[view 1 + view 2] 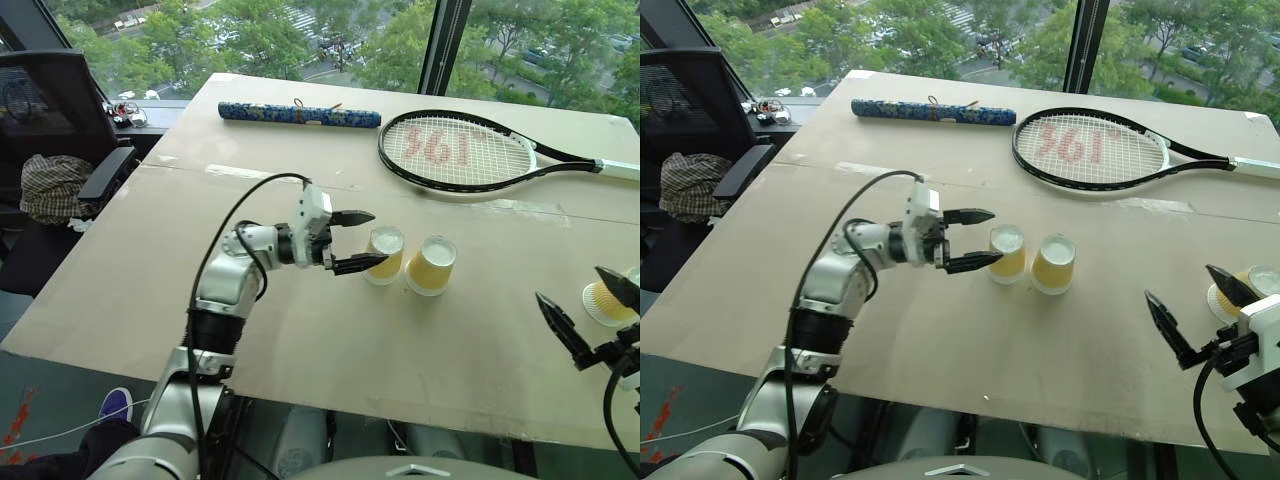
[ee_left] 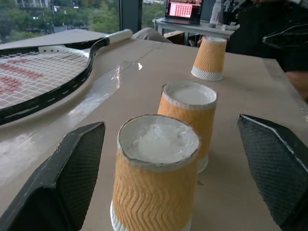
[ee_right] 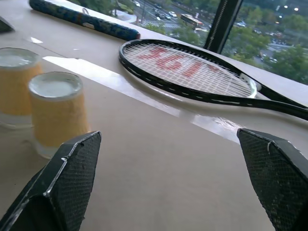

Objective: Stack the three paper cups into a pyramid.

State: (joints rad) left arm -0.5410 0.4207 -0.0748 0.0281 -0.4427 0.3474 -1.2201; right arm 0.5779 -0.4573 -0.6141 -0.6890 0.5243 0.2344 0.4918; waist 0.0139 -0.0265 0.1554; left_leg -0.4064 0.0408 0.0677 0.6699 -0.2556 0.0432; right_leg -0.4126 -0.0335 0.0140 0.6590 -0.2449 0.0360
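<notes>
Left wrist view: left gripper (image 2: 168,168) jaws wide around nearest cup (image 2: 155,173), untouched; right gripper (image 3: 173,178) jaws wide, empty.

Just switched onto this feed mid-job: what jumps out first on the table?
Two upside-down paper cups stand side by side mid-table, the open left gripper straddling the nearer one. A third cup sits apart at the table's right edge, beside the open right gripper. Behind them lie a tennis racket and a blue patterned roll.
</notes>
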